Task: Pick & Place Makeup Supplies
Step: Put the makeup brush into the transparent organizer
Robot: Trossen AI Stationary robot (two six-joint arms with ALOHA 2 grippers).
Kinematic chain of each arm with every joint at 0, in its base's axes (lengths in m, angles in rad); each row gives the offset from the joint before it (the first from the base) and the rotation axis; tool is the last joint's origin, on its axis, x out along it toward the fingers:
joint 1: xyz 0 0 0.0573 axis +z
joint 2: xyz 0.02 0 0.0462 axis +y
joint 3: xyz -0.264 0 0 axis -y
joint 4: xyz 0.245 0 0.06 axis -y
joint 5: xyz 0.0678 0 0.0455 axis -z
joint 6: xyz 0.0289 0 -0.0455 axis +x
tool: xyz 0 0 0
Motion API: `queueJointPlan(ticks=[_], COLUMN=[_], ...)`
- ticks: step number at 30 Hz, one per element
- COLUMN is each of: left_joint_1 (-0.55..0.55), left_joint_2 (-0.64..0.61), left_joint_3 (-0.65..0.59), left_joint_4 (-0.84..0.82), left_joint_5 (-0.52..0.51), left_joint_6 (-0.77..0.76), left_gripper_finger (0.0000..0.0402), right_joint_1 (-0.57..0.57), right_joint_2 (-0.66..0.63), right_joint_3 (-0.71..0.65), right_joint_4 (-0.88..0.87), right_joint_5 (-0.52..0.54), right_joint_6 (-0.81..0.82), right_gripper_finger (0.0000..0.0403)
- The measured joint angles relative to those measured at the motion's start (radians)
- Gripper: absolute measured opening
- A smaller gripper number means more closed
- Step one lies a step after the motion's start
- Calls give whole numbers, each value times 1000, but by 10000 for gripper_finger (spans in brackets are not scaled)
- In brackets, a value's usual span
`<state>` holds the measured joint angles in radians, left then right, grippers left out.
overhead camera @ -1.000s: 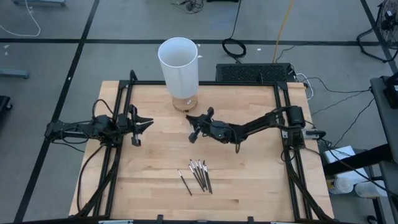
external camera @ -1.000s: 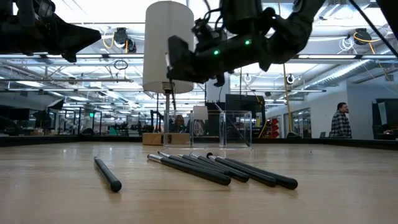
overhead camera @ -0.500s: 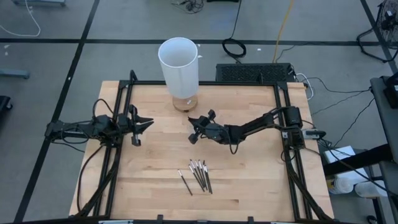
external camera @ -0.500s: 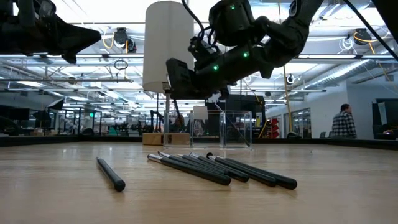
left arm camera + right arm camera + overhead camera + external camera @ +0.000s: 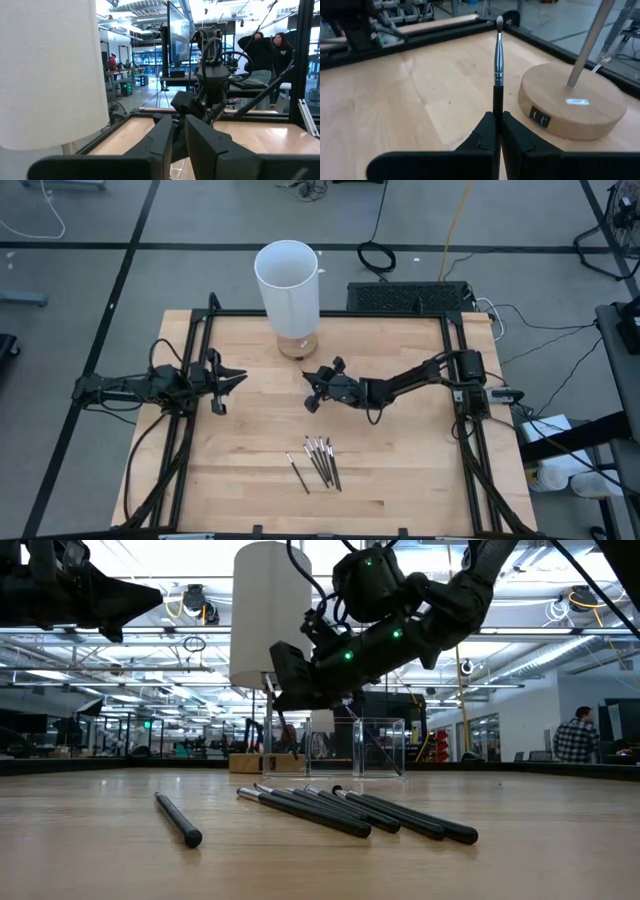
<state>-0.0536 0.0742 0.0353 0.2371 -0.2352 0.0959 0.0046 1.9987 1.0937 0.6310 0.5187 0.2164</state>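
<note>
Several thin dark makeup brushes (image 5: pixel 320 460) lie side by side on the wooden table near its front edge, with one more (image 5: pixel 297 472) lying apart to their left; the low view shows the group (image 5: pixel 360 810) and the single one (image 5: pixel 178 820). My right gripper (image 5: pixel 311 392) hovers above mid-table, just in front of the white lamp's wooden base (image 5: pixel 572 102), shut on one brush (image 5: pixel 497 65). My left gripper (image 5: pixel 228 385) waits at the table's left side with a narrow gap between its fingers (image 5: pixel 162 137). My right gripper pinches the brush's dark handle (image 5: pixel 496 107) between its two fingers. The brush stands steeply across the fingertips, its silver collar and bristle end (image 5: pixel 499 22) pointing up. It hangs clear of the table, nearly upright.
A tall white lamp shade (image 5: pixel 288 280) on a thin pole stands at the table's far middle. A small clear tray (image 5: pixel 365 748) shows behind the brushes in the low view. Black rails (image 5: pixel 195 340) frame the table. People stand in the room beyond.
My right gripper has tipped its fingers downward and sunk a little above mid-table, still shut on the brush, which tilts with it.
</note>
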Motion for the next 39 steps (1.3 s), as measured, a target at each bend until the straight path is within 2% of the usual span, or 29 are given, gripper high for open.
queueJointPlan(ticks=[6, 12, 17, 28, 34, 39], left_joint_1=[0, 0, 0, 0, 0, 0], left_joint_2=[0, 0, 0, 0, 0, 0], left_joint_3=[0, 0, 0, 0, 0, 0], left_joint_4=[0, 0, 0, 0, -1, -1], left_joint_5=[0, 1, 2, 2, 2, 2], left_joint_6=[0, -3, -24, -26, -26, -26], left_gripper_finger=[62, 62, 63, 63, 62, 62], right_joint_1=[-4, -3, -3, -5, -1, 40], right_joint_2=[0, 0, 0, -5, -120, -305], right_joint_3=[-1, -1, -1, -1, -1, 14], right_joint_4=[-1, -1, -2, -48, -71, -243], right_joint_5=[0, -3, -49, -53, -53, -56], right_joint_6=[0, 8, 19, 25, 22, 7], right_gripper_finger=[1, 20, 33, 28, 43, 59])
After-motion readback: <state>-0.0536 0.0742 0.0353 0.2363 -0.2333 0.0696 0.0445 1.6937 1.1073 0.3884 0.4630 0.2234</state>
